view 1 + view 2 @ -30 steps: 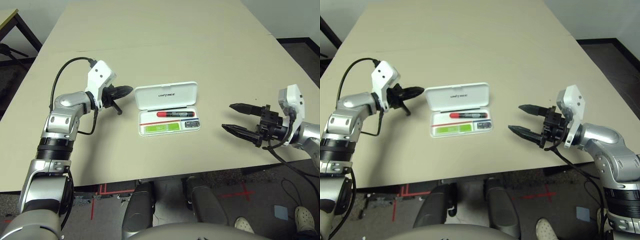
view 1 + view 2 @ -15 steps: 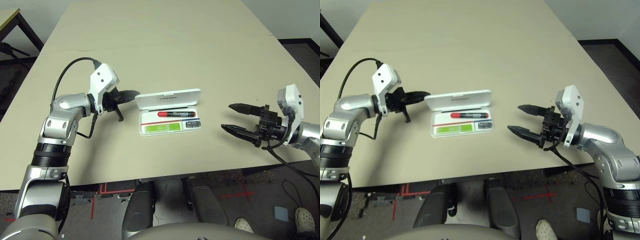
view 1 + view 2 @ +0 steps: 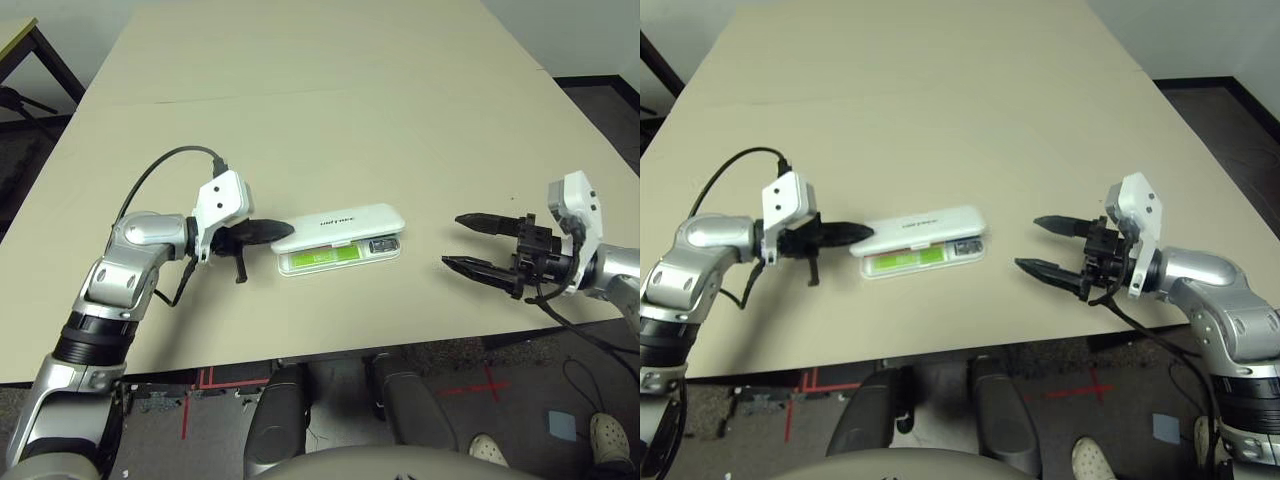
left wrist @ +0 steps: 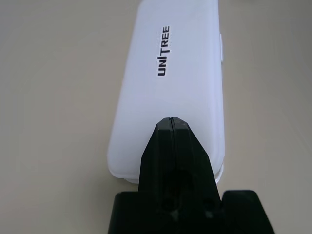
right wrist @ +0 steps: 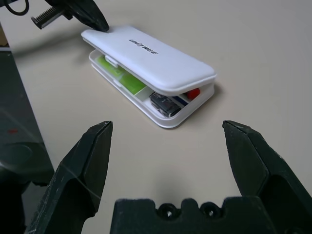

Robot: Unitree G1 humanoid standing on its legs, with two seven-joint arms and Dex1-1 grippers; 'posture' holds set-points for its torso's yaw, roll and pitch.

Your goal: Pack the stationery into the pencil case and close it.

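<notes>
Case [image 3: 340, 240] sits mid-desk [image 3: 300, 90], between the two arms, w/ lid nearly down but not latched: a gap shows along the front edge. Thru that gap the right wrist view shows the green stick [image 5: 127, 81], the red marker [image 5: 193, 92] end and a small dark piece [image 5: 165, 103], all inside the base. So packing looks done; closing is the step in hand.

Left gripper [image 3: 268, 232] has its fingers clenched together w/ nothing between them, making one blunt black point. Tip rests at the lid's left end, touching or just about; left wrist view has it right over the lid's near corner, "UNITREE" print running away from it. Clenched prob. because the job here is pushing, not grasping: a closed tip presses the lid down w/o catching the edge.

Right gripper [image 3: 480, 243] hangs well apart from the case on the right side, fingers spread wide, holding nothing, pointed toward the case. Likely parked out of the way, or ready to steady the base if it slides.

Risk: push at one end only may skate the case across the desk or leave the far end unlatched.
</notes>
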